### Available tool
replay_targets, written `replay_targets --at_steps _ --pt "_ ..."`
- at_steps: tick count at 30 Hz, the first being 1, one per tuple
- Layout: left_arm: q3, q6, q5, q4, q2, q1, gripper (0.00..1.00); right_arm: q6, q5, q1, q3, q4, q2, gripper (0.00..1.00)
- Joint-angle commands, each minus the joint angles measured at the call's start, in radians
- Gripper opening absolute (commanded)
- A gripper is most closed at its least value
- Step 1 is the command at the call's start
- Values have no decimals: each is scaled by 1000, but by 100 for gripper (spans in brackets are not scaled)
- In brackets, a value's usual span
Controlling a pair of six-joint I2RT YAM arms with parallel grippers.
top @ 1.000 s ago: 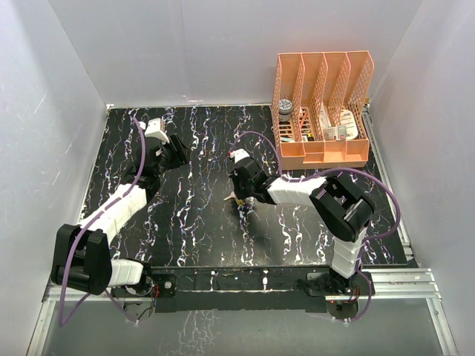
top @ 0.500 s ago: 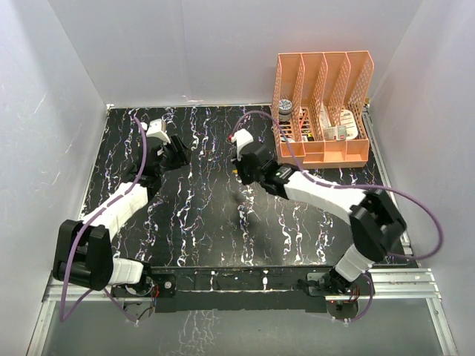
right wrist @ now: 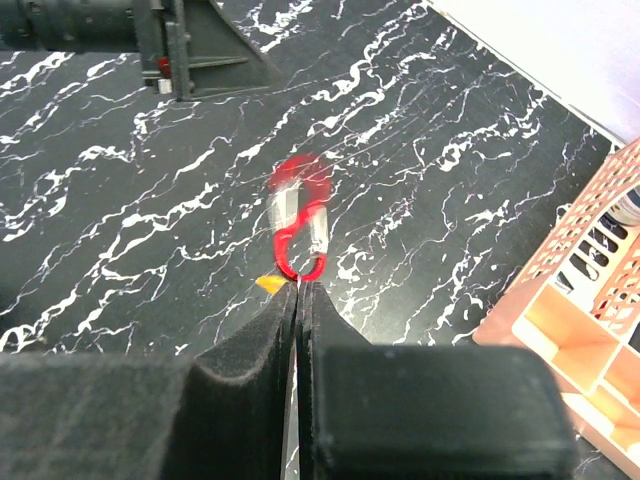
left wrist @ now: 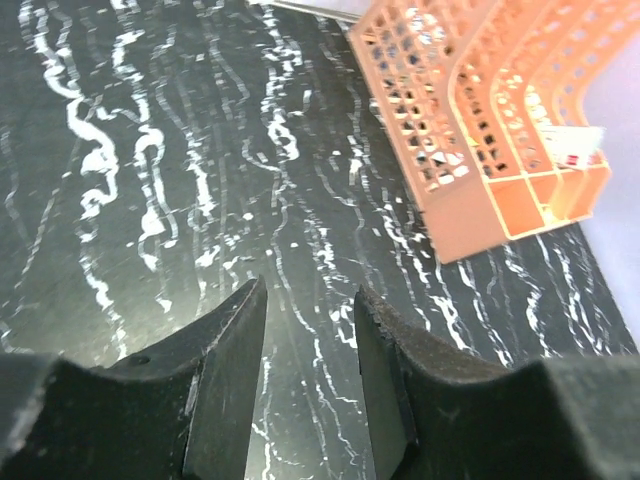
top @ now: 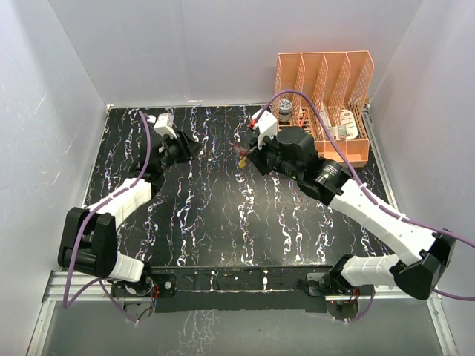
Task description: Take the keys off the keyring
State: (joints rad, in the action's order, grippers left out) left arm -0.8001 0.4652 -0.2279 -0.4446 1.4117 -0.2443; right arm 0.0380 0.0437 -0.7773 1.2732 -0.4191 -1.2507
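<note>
My right gripper (right wrist: 298, 285) is shut, and its tips pinch the near end of the keyring (right wrist: 300, 215), a small dark red loop with silver sides that sticks out beyond the fingertips, above the table. A tiny yellow-gold key (right wrist: 268, 284) peeks out beside the left fingertip. In the top view the right gripper (top: 251, 152) is at the back middle of the table, with the keyring (top: 239, 148) and the key (top: 243, 160) at its tip. My left gripper (left wrist: 305, 295) is open and empty. In the top view it (top: 190, 148) sits left of the keyring, apart from it.
An orange file organiser (top: 323, 111) with several slots and small items stands at the back right; it also shows in the left wrist view (left wrist: 480, 120) and the right wrist view (right wrist: 590, 290). The black marbled table (top: 208, 222) is enclosed by white walls.
My right arm has stretched from the table's middle toward the back, carrying the keyring and key up with it. My left gripper has shifted slightly toward the back right.
</note>
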Motion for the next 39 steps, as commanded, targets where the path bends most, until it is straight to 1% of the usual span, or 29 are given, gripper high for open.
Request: replay_targets --at_steps 1,3,6,10,12,16,19,22,28,31,33,35,39 --pt "-12 6 -193 -233 7 -1 39 33 -85 -5 -1 -5 54 0" --pt "1 28 -250 -319 12 0 40 43 -125 -5 -1 0 62 0" --pt "-2 68 -343 -421 18 0 45 57 -163 -5 4 -2 68 0" --pt "-13 130 -457 -535 24 -2 49 58 -165 -5 4 -5 65 0" --pt "-23 155 -539 -579 33 -2 51 57 -163 -5 3 -7 64 0" --pt "-41 170 -703 -652 58 -10 61 55 -169 -5 1 -5 68 0" --pt "-36 200 -800 -732 75 -16 61 54 -164 -4 4 -5 69 0" --pt "-24 255 -867 -844 92 -19 62 53 -158 -4 3 -4 70 0" --pt "-24 376 -957 -1026 149 -47 65 47 -148 -4 -10 15 75 0" --pt "-34 506 -981 -1202 211 -62 66 43 -145 -4 -10 18 74 0" --pt "-54 630 -989 -1332 262 -69 67 42 -144 -4 -10 20 74 0" --pt "-79 650 -1005 -1341 302 -85 68 39 -144 -5 -9 22 77 0" --pt "-79 610 -1013 -1342 325 -109 77 30 -151 -4 -11 26 83 0"
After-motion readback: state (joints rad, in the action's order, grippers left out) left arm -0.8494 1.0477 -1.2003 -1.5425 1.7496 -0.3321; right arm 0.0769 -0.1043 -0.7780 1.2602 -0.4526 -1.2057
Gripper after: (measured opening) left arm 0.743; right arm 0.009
